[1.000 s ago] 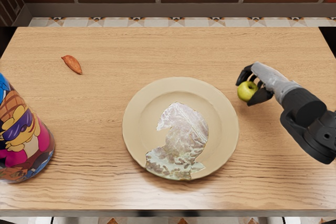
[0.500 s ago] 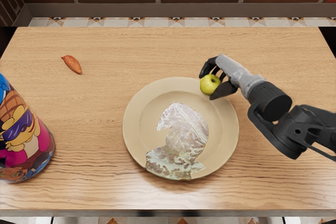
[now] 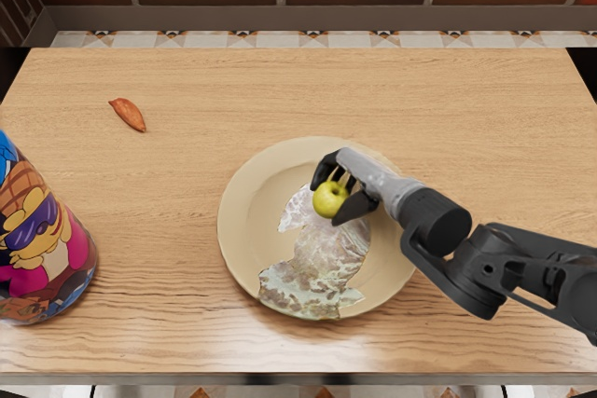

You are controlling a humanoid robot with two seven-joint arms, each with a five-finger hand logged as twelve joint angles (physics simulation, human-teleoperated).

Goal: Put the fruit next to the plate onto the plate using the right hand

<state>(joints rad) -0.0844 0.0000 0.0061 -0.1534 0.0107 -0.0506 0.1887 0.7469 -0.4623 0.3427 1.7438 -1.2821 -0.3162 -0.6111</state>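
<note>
over wooden table, right hand reaches leftward above plate, fingers curled gripping green apple.

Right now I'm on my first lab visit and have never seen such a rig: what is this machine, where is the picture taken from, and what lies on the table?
This is a simulator's render from a humanoid robot's head camera, looking down at a slant on a wooden table. The dark arm from the right ends in its right hand, fingers closed on a small green apple, held over a tan plate; whether the apple touches it cannot be told. The plate also bears a whitish crumpled-looking patch. At the left edge stands a colourful cartoon-printed container, and farther back lies a small orange scrap. The left arm is out of view.
</note>
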